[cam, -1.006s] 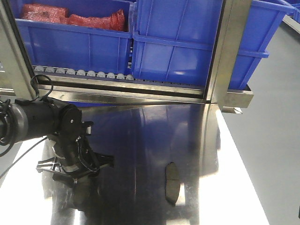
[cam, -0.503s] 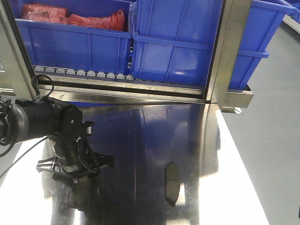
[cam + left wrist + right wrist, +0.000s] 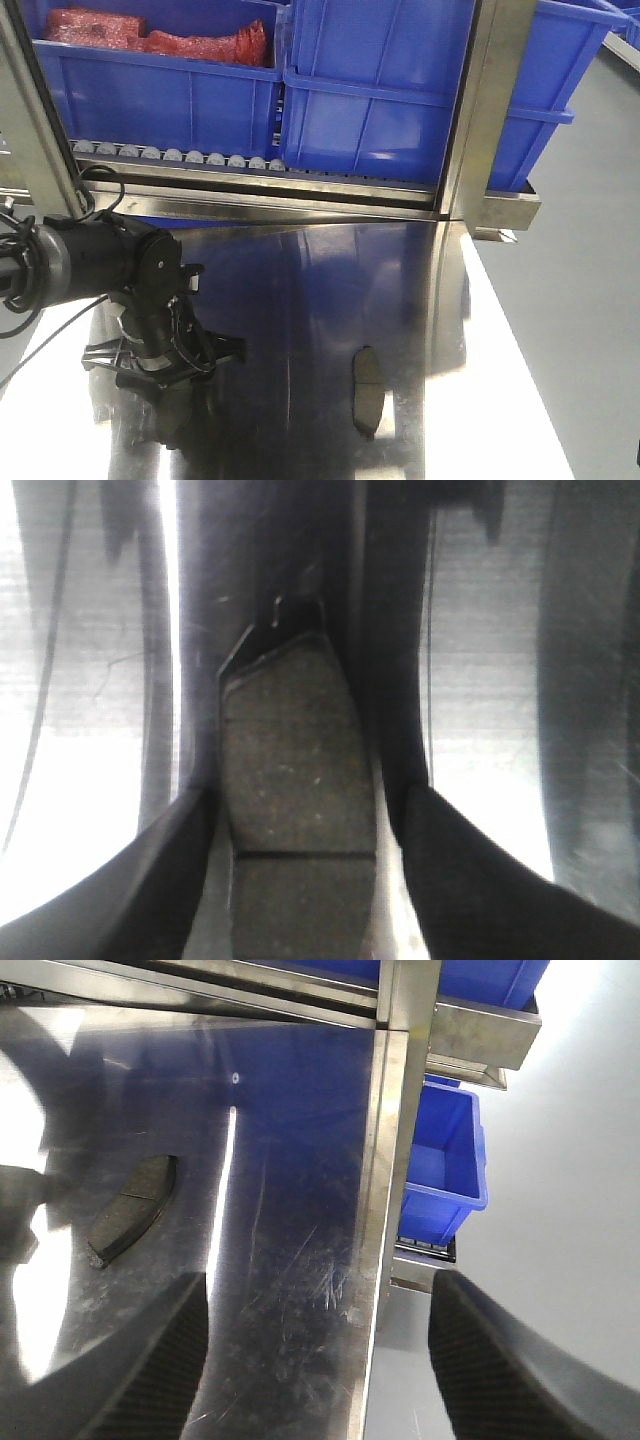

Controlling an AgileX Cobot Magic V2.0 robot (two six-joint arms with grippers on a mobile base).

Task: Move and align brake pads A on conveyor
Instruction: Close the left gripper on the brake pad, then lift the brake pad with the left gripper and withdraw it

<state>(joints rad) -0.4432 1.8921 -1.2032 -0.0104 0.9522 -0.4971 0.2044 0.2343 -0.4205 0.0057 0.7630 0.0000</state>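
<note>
The roller rack (image 3: 250, 160) with its blue bins (image 3: 380, 90) fills the 12 o'clock side of the front view. The bin at 11 o'clock holds red bags (image 3: 150, 38). Below the rack the shiny steel counter (image 3: 320, 290) runs down to 6 o'clock. The black left arm (image 3: 90, 260) reaches in from 9 o'clock and points the left pincer (image 3: 160, 365) straight down at the counter near 8 o'clock. That pincer is released, its fingers (image 3: 140, 890) spread in the wrist view. The right pincer (image 3: 320, 1290) is released too, its fingers wide apart above the counter's edge.

One brake pad (image 3: 295, 770) lies flat on the steel between the left pincer's fingers, with a sliver of bright counter showing beside it at 4 o'clock. A second brake pad (image 3: 368, 392) lies alone on the counter at 5 o'clock in the front view, well apart from the left pincer. The right wrist view shows this second brake pad (image 3: 130, 1210) at 9 o'clock.
</note>
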